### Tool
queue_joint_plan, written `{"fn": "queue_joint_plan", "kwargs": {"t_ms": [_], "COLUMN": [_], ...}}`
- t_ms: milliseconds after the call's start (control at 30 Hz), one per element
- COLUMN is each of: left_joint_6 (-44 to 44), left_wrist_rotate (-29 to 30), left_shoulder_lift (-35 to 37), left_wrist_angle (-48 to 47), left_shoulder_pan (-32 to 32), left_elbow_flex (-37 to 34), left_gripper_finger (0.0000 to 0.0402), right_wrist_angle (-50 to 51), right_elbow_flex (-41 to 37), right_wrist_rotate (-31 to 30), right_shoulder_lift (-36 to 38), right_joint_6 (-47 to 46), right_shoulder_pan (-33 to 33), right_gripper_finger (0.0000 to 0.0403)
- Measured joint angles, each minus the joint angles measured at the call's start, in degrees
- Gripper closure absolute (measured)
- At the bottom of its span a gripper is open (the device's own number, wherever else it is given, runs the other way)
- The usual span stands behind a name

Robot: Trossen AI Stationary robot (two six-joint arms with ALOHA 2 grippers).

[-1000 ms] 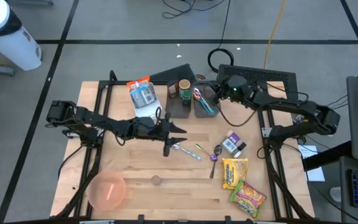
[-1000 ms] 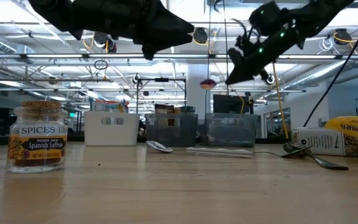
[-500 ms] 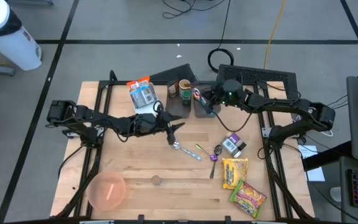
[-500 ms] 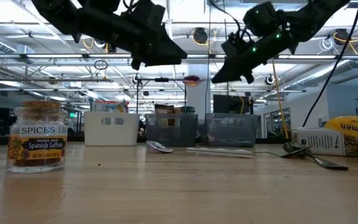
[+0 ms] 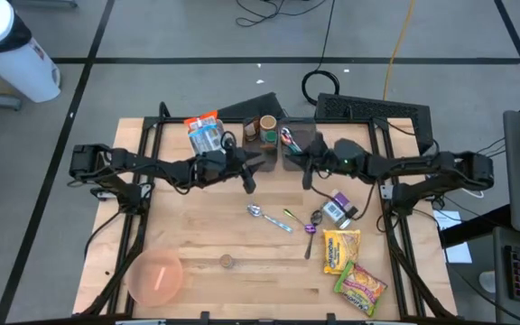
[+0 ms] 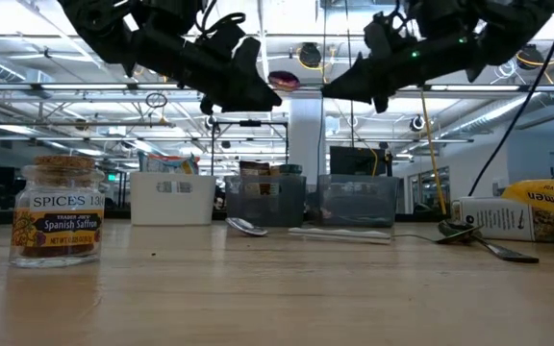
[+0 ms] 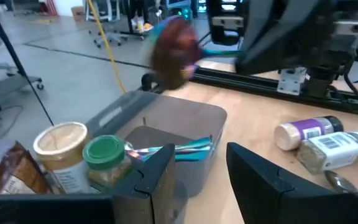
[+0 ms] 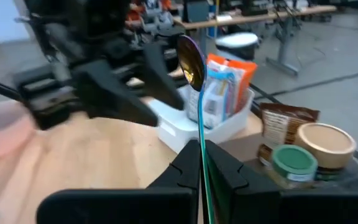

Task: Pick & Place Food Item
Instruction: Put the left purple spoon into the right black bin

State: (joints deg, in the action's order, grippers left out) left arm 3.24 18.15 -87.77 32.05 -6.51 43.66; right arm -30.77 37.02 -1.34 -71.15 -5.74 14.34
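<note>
High view. My left gripper [image 5: 249, 176] hangs over the back of the table [image 5: 188, 235], just before the grey bins [image 5: 278, 153]. My right gripper [image 5: 309, 168] faces it from the other side, close by, over the same bins. On the boards nearer the front lie a silver spoon [image 5: 256, 211], a purple spoon [image 5: 313, 223], two spice bottles [image 5: 338, 208], two noodle packets [image 5: 350, 266], a small jar [image 5: 227, 262] and a pink bowl [image 5: 156, 276]. A white bin with snack packets [image 5: 208, 137] stands at the back left.

Low view. Both my grippers are held high above the table, tips toward each other. Between them a coloured spoon [image 6: 284, 79] juts from my right gripper. A Spanish saffron jar [image 6: 57, 211] stands at the front left.

Left wrist view. My left fingers [image 7: 157, 180] stand apart, with nothing between them. Beyond them is a grey bin holding cutlery, beside it a green-lidded jar [image 7: 107, 157] and a tan-lidded tub [image 7: 59, 144]. The spoon's bowl shows blurred above the bin.

Right wrist view. My right fingers [image 8: 182, 171] are pressed together on the coloured spoon's thin green handle; its shiny bowl stands upright, clear of the table.
</note>
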Motion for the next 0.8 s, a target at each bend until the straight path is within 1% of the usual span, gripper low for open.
{"fn": "queue_joint_plan", "kwargs": {"t_ms": [67, 267, 333, 800], "left_joint_6": [-1.3, -4.4, -4.5, -4.4], "left_wrist_rotate": [-0.2, -6.5, -7.4, -7.6], "left_shoulder_lift": [0.0, 0.0, 0.0, 0.1], "left_wrist_angle": [1.5, 5.5, 6.3, 8.4], "left_shoulder_pan": [0.0, 0.0, 0.1, 0.0], "left_elbow_flex": [0.0, 0.0, 0.0, 0.0], "left_gripper_finger": [0.0249, 0.0249, 0.0249, 0.0249], "right_wrist_angle": [-2.5, -6.0, -6.0, -6.5], "right_elbow_flex": [-1.4, -4.5, -4.9, -4.9], "right_wrist_rotate": [0.0, 0.0, 0.1, 0.1], "right_shoulder_lift": [0.5, 1.3, 1.3, 1.2], "right_joint_6": [-0.5, -1.1, -1.5, -0.4], "right_shoulder_pan": [-0.9, -2.2, -2.4, -4.9], "right_gripper_finger": [0.0403, 0.0403, 0.0403, 0.0403]}}
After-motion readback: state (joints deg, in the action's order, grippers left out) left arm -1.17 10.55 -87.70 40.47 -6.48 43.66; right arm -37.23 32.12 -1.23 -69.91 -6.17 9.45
